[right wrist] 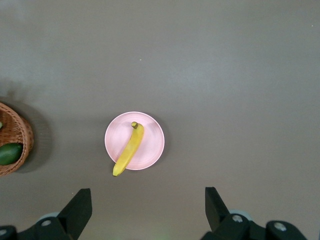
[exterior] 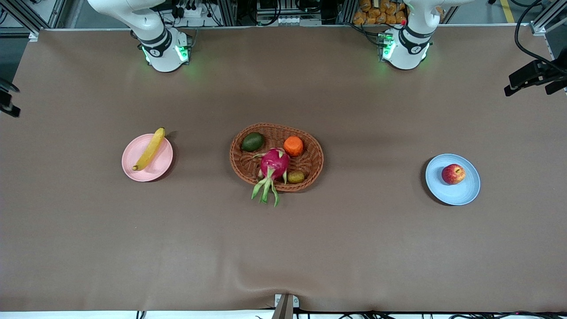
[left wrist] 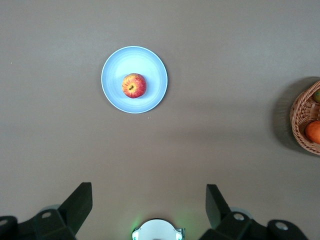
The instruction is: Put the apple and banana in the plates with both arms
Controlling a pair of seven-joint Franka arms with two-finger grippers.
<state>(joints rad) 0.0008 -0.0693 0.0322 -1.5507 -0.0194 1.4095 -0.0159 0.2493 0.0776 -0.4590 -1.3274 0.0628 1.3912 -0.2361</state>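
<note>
Wicker basket (exterior: 315,160) (four fruits inside)

We find no text, label, brand, number or sign that we can read in any view.

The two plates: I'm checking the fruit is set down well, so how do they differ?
The pink plate is at the right arm's end, the blue plate at the left arm's. The banana overhangs the pink plate's rim; the apple sits wholly inside the blue one. Both are round and shallow, holding one fruit.
</note>
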